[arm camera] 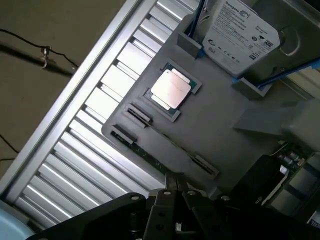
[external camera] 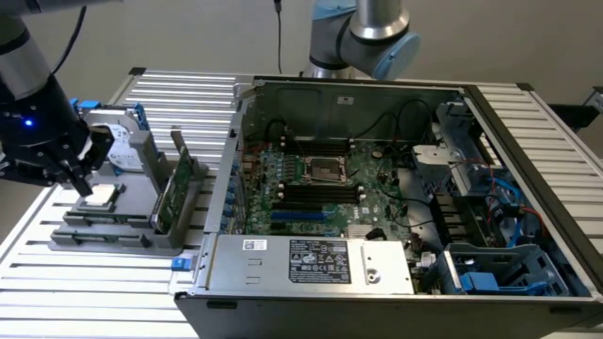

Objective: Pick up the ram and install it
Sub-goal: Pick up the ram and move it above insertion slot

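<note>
Item: my hand [external camera: 83, 186] [arm camera: 174, 180], black, fingers shut together with nothing between them, hanging over the part of a grey holder [external camera: 132, 206] [arm camera: 215, 125] toward the exterior view's left, fingertips near the processor chip and apart from it. Item: the ram [external camera: 171, 189], a green stick standing on its long edge in one of the narrow slotted strips along the holder's near side; it is apart from my hand, untouched, and outside the computer case. Item: processor chip [external camera: 102, 197] [arm camera: 171, 89], silver-topped, lying flat in a square recess of the holder. Item: hard drive [external camera: 123, 147] [arm camera: 240, 35], silver with a white label, in a blue frame, propped at the holder's far end just beyond the chip. Item: two narrow slotted strips along the holder's near side; whether they carry further sticks I cannot tell. Item: computer case [external camera: 358, 88], lid off, lying open on the exterior view's right of the holder. Item: motherboard [external camera: 301, 206], green, flat inside the case, with dark slots either side of a central socket. Item: power supply [external camera: 311, 261], a silver box with labels at the case's near edge. Item: counter [external camera: 94, 300], of pale metal slats, carrying the holder and the case.
</note>
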Controlling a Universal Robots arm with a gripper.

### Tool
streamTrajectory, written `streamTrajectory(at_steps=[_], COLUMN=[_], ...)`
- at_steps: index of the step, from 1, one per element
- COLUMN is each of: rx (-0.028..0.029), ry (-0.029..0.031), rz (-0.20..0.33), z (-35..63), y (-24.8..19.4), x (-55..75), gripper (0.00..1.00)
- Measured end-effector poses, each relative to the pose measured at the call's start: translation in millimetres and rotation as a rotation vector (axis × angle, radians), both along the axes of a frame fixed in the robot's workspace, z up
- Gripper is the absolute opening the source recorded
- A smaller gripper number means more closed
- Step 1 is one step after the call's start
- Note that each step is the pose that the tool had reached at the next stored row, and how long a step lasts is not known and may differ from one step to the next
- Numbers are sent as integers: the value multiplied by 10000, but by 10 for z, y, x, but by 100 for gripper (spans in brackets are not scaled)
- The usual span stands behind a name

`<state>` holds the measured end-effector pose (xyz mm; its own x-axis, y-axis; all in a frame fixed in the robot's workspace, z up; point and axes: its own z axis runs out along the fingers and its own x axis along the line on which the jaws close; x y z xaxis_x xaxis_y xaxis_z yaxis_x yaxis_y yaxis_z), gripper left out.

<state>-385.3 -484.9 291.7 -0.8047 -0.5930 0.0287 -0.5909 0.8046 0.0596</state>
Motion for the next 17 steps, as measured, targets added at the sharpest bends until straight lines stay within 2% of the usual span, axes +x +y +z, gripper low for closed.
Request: streamTrajectory(at_steps=[17], rx=[1], ry=[-3], rz=[3096], z=[-134], y=[0], x=[0], gripper=[11])
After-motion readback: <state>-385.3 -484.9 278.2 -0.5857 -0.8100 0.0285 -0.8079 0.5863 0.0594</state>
